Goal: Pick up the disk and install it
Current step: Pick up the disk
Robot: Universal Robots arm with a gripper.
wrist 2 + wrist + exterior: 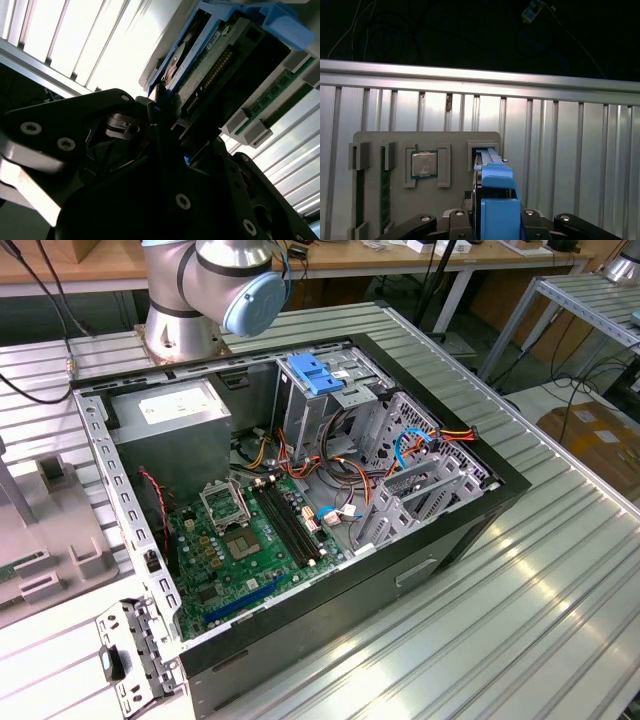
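In the first wrist view we see the pincer (492,223) clamped on the disk (496,192), a black finger (457,220) pressed to each side of its bright blue caddy. The disk stands on edge and reaches away from the camera to a slot in a grey holder plate (452,140). We cannot tell whether its far end is seated in that slot. On the same plate a square processor chip (424,164) sits in its own recess beside the slot, and a green memory stick (384,192) stands in a groove further over. Any marking on the chip's metal lid is too faint for us to read. The plate lies on the ribbed aluminium bench (570,150). The second wrist view shows the disk (205,70) from below, with its row of connector pins and blue rails. In the exterior view an open computer case (440,530) lies on the bench (560,590). Inside are a green motherboard (245,540) and a grey power supply (165,435) with a white label (170,403), whose print we cannot make out. A pale-blue ribbed clip (315,373) tops the drive cage, near the arm (215,285).
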